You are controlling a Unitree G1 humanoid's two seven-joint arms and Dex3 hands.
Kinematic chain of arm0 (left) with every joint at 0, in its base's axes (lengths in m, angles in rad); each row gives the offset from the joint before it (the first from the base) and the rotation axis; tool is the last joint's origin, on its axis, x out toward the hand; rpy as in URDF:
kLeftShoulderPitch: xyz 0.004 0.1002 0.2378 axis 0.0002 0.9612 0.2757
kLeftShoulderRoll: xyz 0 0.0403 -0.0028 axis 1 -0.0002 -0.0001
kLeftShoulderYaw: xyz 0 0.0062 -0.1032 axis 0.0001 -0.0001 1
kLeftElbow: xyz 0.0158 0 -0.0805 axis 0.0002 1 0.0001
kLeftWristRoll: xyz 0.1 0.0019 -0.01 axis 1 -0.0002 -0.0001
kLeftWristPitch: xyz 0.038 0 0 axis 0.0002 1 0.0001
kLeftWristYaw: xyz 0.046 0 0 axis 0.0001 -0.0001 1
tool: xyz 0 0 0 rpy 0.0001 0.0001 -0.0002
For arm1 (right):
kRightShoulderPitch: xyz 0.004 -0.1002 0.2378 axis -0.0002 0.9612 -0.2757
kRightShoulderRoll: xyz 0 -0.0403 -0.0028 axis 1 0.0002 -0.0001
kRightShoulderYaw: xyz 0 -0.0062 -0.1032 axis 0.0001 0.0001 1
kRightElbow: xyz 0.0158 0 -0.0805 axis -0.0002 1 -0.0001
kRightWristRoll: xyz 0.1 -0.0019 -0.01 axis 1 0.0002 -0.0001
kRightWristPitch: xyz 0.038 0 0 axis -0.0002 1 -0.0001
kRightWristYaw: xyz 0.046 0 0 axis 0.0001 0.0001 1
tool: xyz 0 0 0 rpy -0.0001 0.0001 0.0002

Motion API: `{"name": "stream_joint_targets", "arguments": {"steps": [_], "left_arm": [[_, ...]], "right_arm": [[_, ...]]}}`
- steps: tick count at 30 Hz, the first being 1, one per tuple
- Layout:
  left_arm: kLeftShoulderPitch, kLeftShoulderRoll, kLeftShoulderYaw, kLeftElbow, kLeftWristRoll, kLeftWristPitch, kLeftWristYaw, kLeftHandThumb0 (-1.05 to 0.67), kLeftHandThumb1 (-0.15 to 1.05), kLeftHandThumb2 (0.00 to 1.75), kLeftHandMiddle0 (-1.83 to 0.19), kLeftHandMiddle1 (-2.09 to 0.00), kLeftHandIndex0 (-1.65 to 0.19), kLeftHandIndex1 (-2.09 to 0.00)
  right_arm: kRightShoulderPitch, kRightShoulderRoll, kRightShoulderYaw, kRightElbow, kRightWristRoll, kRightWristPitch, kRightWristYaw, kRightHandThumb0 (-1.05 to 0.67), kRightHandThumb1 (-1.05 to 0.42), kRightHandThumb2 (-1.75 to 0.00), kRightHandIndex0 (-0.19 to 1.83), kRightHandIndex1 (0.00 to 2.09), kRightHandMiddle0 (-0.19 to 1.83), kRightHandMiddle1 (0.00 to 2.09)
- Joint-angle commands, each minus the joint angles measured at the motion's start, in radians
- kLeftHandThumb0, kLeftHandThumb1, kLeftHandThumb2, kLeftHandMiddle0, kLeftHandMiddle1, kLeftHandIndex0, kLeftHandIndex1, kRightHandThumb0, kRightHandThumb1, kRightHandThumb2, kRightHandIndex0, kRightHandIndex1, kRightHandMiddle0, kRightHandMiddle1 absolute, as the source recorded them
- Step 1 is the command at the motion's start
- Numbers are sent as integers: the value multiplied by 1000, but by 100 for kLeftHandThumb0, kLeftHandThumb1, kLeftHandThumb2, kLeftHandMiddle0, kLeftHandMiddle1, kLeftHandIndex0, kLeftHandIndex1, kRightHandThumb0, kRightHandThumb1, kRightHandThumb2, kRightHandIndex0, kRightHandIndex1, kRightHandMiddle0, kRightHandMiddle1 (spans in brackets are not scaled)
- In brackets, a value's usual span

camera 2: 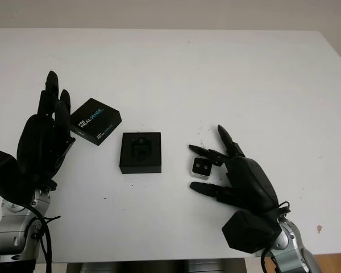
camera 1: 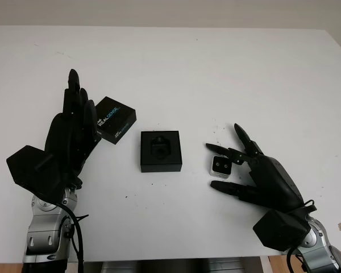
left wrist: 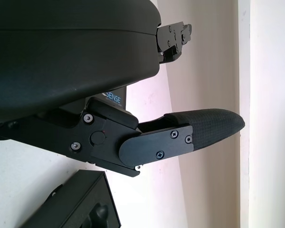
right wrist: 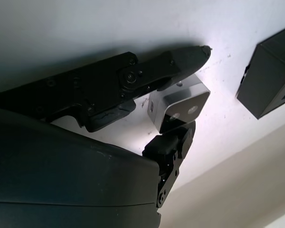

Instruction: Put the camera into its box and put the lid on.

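Observation:
The small silver camera lies on the white table, right of centre, its two lenses facing up. My right hand is open around it, one finger just beyond the camera and the thumb on its near side. In the right wrist view the camera sits between those fingers. The open black box with its moulded insert stands at the table's middle. Left of it lies the black lid with printed lettering. My left hand is open, raised just left of the lid.
The white table stretches far behind the objects. Its front edge runs close below both forearms. A beige wall lies beyond the far edge.

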Motion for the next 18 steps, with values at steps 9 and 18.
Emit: {"name": "stream_joint_targets", "arguments": {"steps": [9,18], "left_arm": [[2,-2,5,-25,2,6,17,-85,105,61,19,0,19,0],[2,3,2,-29,-1,8,-4,-83,105,64,19,0,19,0]], "right_arm": [[15,-33,-34,9,-75,43,-91,-57,-95,-5,13,5,36,64],[-4,-99,-61,-86,-148,34,-128,-62,-93,-5,23,8,45,61]]}}
